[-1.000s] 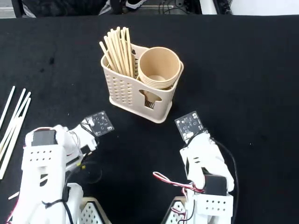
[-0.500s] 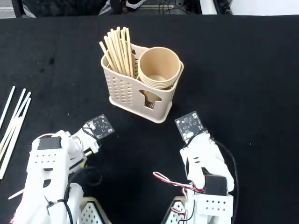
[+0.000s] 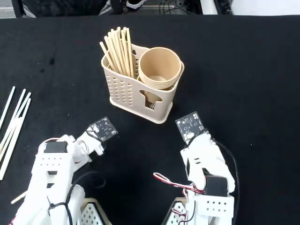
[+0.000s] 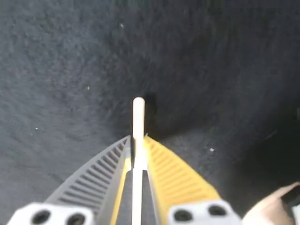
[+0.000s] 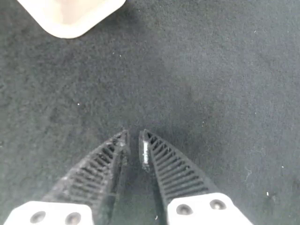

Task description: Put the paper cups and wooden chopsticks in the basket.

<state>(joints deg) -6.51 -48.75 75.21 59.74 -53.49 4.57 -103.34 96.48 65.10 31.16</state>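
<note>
The cream basket stands at the table's back centre. One of its compartments holds several wooden chopsticks, and the other holds stacked paper cups. In the left wrist view my left gripper is shut on a single chopstick, whose tip pokes out past the fingertips just above the black cloth. That chopstick's tail sticks out behind the left arm near the front left. My right gripper hangs shut and holds nothing, low over the cloth just in front of a basket corner.
Several loose chopsticks lie on the black cloth at the left edge. The right arm sits front right of the basket. Open cloth lies between the two arms and the basket.
The left arm has shifted a little to the right and toward the middle, carrying the chopstick. The right arm has stayed still.
</note>
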